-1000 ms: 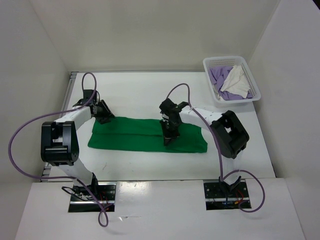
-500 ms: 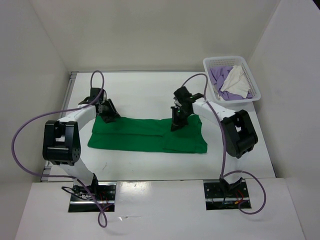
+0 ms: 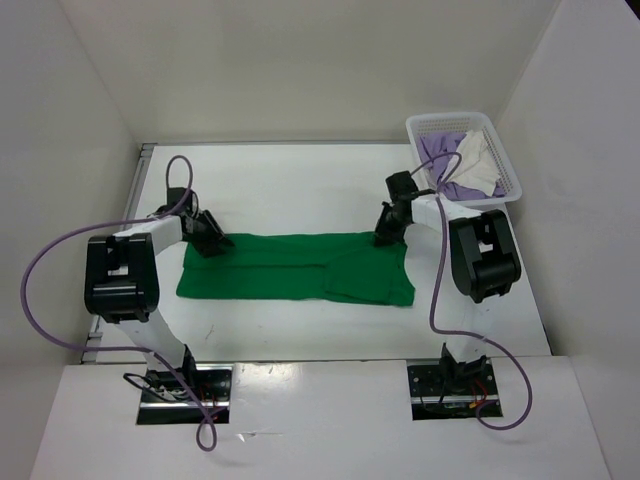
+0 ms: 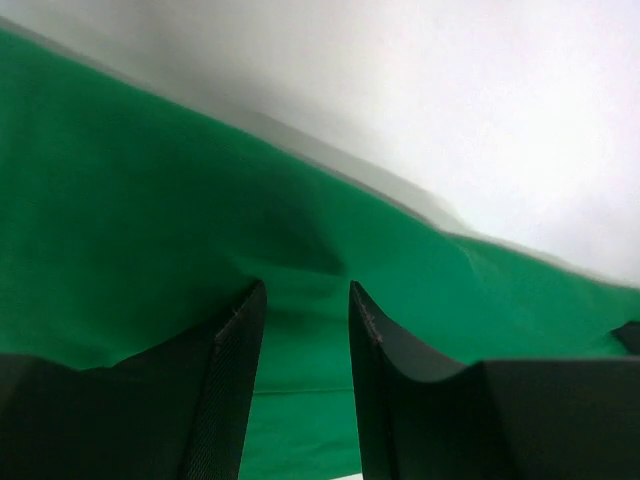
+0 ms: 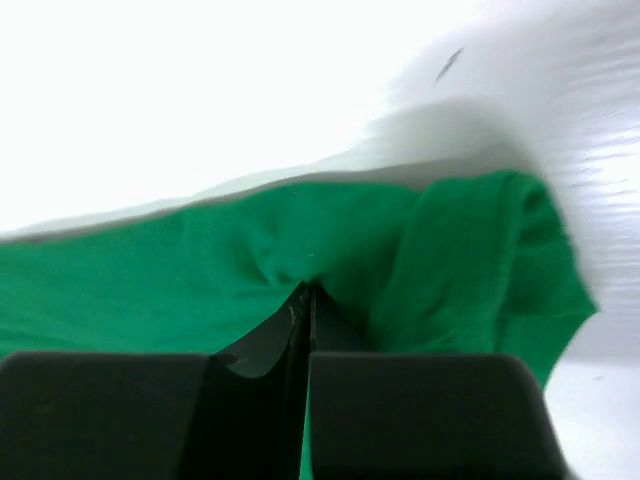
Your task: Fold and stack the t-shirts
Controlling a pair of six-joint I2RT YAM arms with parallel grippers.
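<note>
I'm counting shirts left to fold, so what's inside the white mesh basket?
A lavender t-shirt and a cream-white t-shirt lie crumpled in the basket, the white partly over the lavender. Anything beneath them is hidden.

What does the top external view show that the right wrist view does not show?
Only the top external view shows the whole green t-shirt laid out, the left end effector at its far left corner, and the basket holding the lavender t-shirt and the cream t-shirt. Only the right wrist view shows that the right end effector is shut, with cloth puckered at its tips. Both show the green cloth's far edge on the white table.
</note>
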